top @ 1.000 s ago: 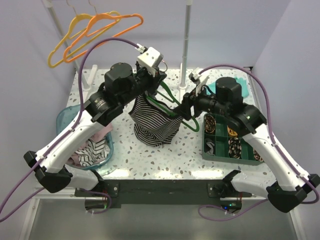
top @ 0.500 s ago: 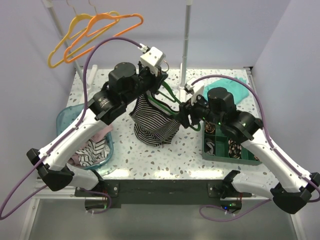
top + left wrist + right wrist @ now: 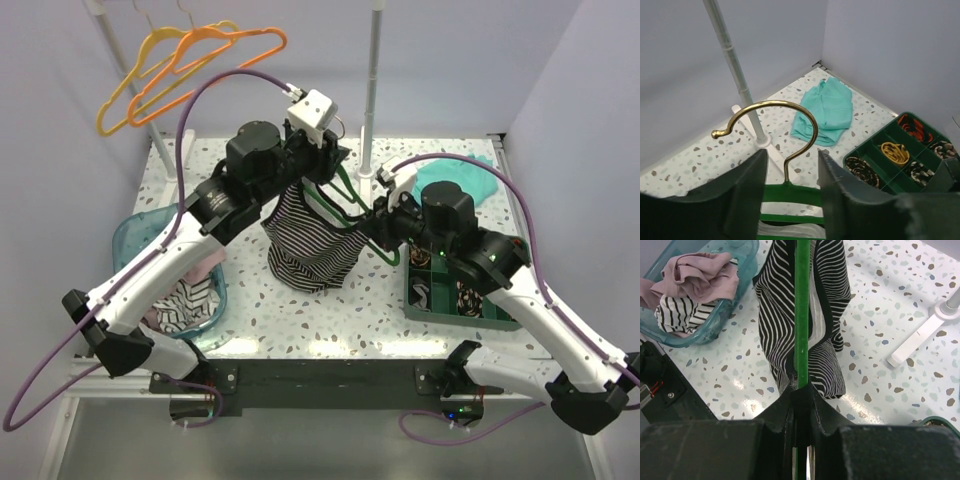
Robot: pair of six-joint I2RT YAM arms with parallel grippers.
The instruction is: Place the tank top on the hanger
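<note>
Checking the overhead cam, I've got both arms meeting over the middle of the desk (image 3: 300,320), a bit toward the far edge, with the hanger (image 3: 346,196) held up in the air between them. The left pincer (image 3: 326,166) has let go of it at the top. On my left wrist cam the green neck sits loose between the two fingers (image 3: 740,200), and the gold hook (image 3: 786,172) sticks up out of the gap. The right pincer (image 3: 378,226) comes in from the right-hand side and is clamped tight on a green bar of the hanger. On the right wrist cam its jaws are pinched together around that bar. The striped fabric comes right up to the fingertips there, but I can't tell if any of it is pinched in too.

The top (image 3: 308,245) hangs off the hanger in a narrow, bunched-up drape over the middle of the desk. One green bar runs down through it, with striped cloth on both sides. I can't tell if the bottom hem touches the desk or sits just above it.

Other stuff: a teal bin (image 3: 125,232) with a pink garment (image 3: 695,272) in it at the left edge, a green tray (image 3: 450,317) near the right edge, a teal cloth (image 3: 470,180) in the far right corner, and an orange hanger (image 3: 278,40) up on the rack at the far left.
</note>
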